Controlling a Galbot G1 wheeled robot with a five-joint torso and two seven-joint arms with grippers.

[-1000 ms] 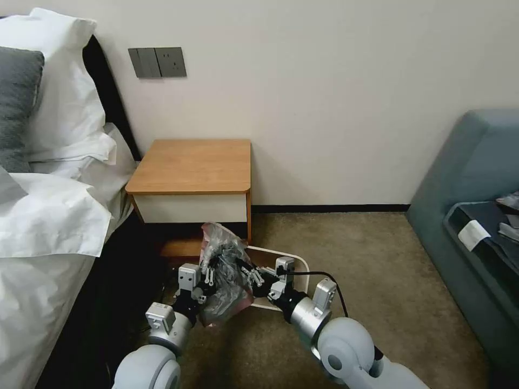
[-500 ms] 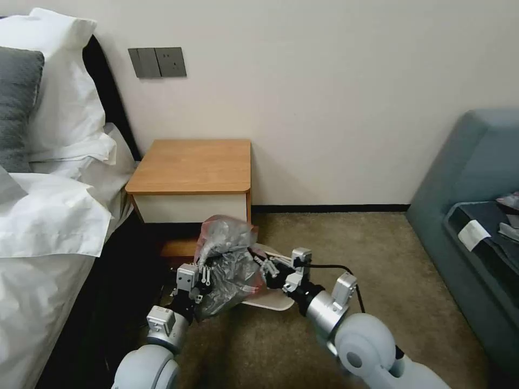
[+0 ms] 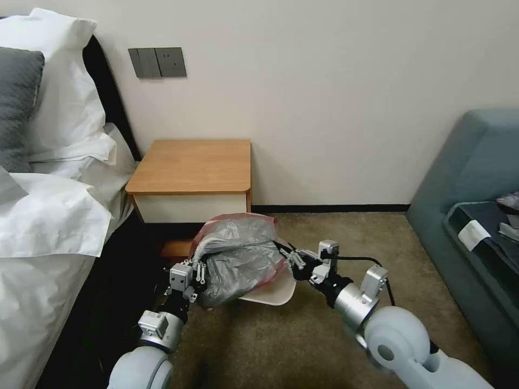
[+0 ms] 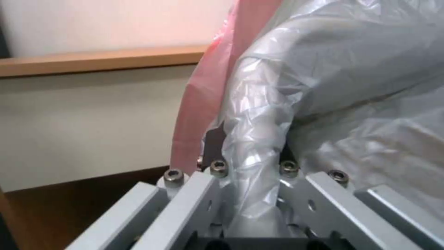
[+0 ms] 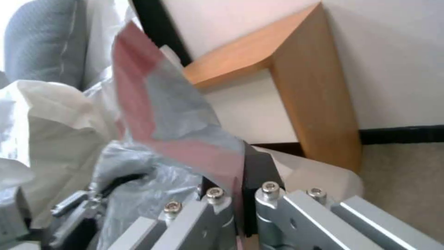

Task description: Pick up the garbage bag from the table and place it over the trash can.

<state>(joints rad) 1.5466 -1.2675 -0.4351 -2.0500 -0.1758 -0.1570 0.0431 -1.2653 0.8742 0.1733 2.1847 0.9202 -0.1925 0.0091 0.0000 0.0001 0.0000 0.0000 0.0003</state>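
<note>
The garbage bag (image 3: 240,254) is held in the air between both grippers, spread over the trash can (image 3: 270,292), in front of the bedside table (image 3: 192,165). The left gripper (image 3: 201,273) has its jaws clenched on a fold of grey plastic at the bag's left side; the wrist view shows the film pinched between them. The right gripper (image 3: 286,258) grasps the pink rim at the right side, its jaws closed on it. The bag hides most of the trash can, so I cannot tell if the rim is already around it.
</note>
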